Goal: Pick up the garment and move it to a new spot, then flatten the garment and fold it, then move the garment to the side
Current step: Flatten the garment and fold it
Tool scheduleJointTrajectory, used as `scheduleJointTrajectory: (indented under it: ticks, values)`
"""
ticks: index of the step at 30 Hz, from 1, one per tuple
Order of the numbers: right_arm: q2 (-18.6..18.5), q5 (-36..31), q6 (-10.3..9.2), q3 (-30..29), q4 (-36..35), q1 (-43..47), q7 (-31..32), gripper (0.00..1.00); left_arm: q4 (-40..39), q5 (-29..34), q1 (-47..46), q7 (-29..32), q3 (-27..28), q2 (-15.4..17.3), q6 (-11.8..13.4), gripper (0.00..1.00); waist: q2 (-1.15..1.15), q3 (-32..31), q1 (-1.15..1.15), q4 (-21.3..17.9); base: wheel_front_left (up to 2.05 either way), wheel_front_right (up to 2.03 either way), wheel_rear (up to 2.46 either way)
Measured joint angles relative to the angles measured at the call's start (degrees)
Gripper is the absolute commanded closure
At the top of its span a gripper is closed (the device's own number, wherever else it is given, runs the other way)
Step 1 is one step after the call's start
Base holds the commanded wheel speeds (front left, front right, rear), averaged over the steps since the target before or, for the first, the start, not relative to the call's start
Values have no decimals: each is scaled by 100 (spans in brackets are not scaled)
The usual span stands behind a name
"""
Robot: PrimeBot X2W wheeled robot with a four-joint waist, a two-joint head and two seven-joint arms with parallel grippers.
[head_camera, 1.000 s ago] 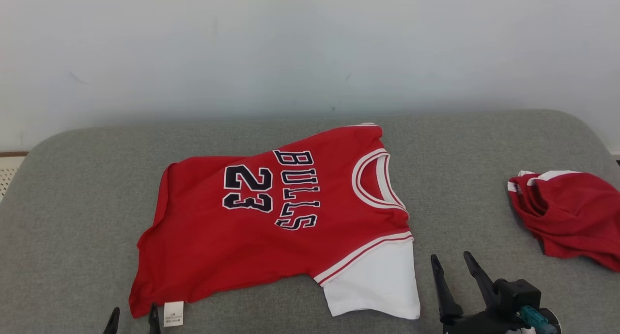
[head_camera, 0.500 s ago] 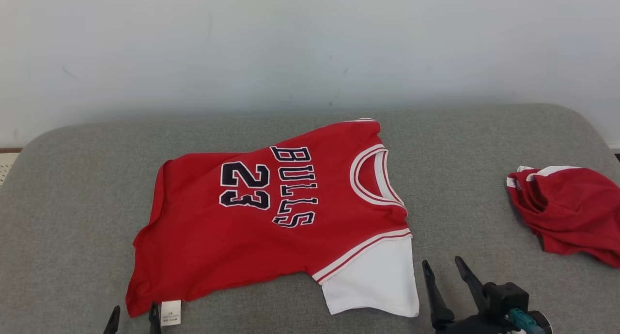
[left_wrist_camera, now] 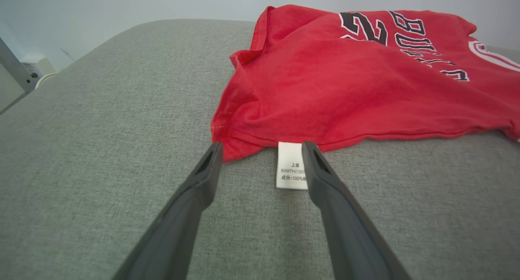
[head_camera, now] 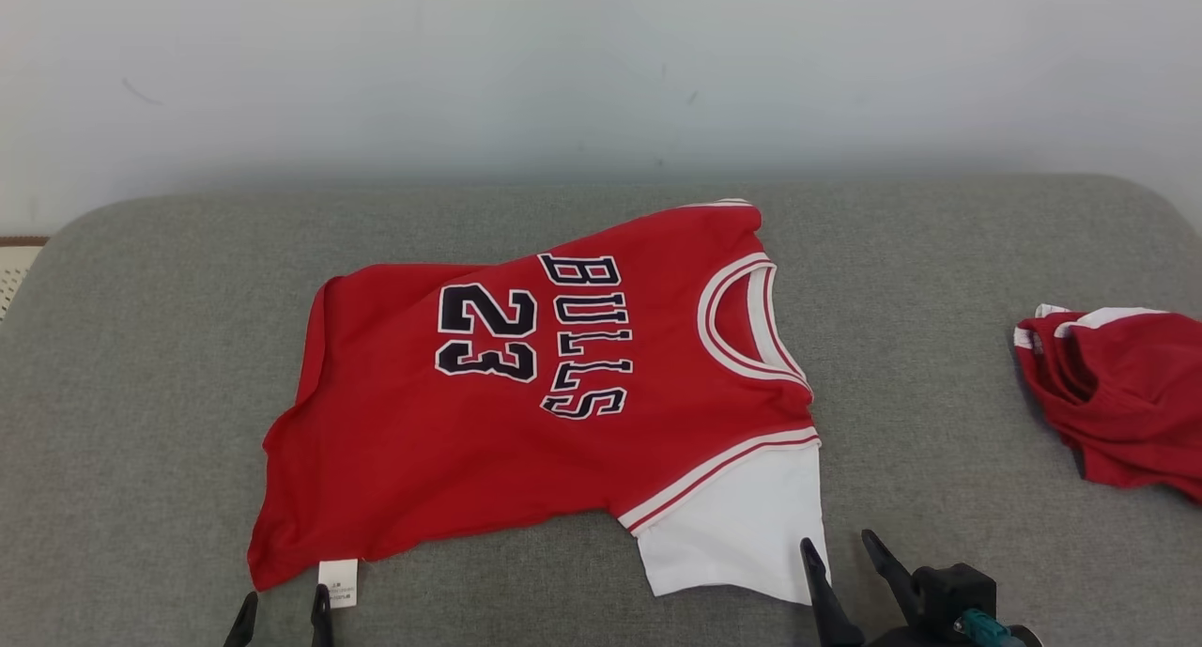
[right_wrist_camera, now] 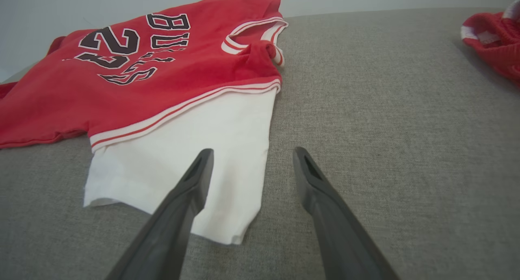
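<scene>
Here the shirt point(head_camera: 526, 412) lies on the cushion point(head_camera: 141, 393). The left gripper point(head_camera: 286, 593) at seven o'clock and the right gripper point(head_camera: 837, 539) at five both gape wide.

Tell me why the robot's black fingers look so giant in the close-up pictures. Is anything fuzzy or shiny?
Left wrist view: the wide lens swells the left gripper toward the bottom edge; the label print is sharp. Right wrist view: the right gripper is stretched the same way. Head view: soft, even light, no glare on the jersey, nothing blurred.
</scene>
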Motion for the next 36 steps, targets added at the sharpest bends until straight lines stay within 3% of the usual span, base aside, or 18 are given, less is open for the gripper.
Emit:
scheduleJointTrajectory:
  ticks: [16, 17, 18, 19, 20, 28, 36]
  values:
    - [100, 21, -3, 108, 1005, -437, -53, 1, -5, -23, -162, 0, -96, -1, 2, 0, -1, 338, 0, 217, 0, 0, 0]
    - [102, 43, -5, 134, 1055, -448, -60, 18, -7, -23, -174, 0, -98, 0, 3, 0, -1, 349, 0, 222, 0, 0, 0]
    - [100, 55, -5, 169, 1132, -476, -75, 51, -7, -23, -192, 0, -102, 0, 4, 0, -1, 358, 0, 225, 0, 0, 0]
    - [101, 62, -7, 203, 1206, -521, -84, 70, -9, -23, -214, 0, -104, -1, 4, 0, -1, 363, 0, 228, 0, 0, 0]
    - [102, 92, -7, 219, 1251, -549, -85, 100, -13, -23, -230, 0, -110, -1, 4, 0, -1, 365, 0, 226, 0, 0, 0]
    - [73, 170, 16, 108, 1191, -553, -55, 100, -44, -51, -243, 0, -99, -1, 5, 0, -1, 368, 0, 146, 0, 0, 0]
    - [-371, 110, 27, -465, 1034, -396, -32, 100, -7, -218, -261, 0, -157, -1, -52, 0, -1, 364, 0, -28, 0, 0, 0]
